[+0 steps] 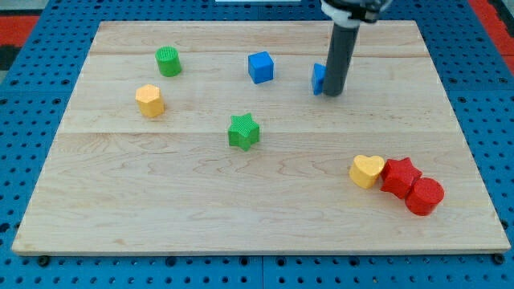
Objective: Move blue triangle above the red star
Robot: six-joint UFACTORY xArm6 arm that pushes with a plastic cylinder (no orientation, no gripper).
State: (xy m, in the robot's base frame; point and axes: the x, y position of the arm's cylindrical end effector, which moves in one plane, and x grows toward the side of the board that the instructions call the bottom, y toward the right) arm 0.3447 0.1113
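The blue triangle (319, 78) sits near the board's top, right of centre, mostly hidden behind my rod. My tip (333, 94) touches its right side. The red star (400, 176) lies at the lower right, between a yellow heart (367, 170) on its left and a red cylinder (425, 196) on its lower right, all three touching. The triangle is well above and to the left of the star.
A blue cube (260, 67) sits left of the triangle. A green star (243, 132) is near the centre. A green cylinder (168, 61) and a yellow hexagon block (149, 100) are at the upper left. The wooden board (161, 209) lies on a blue pegboard.
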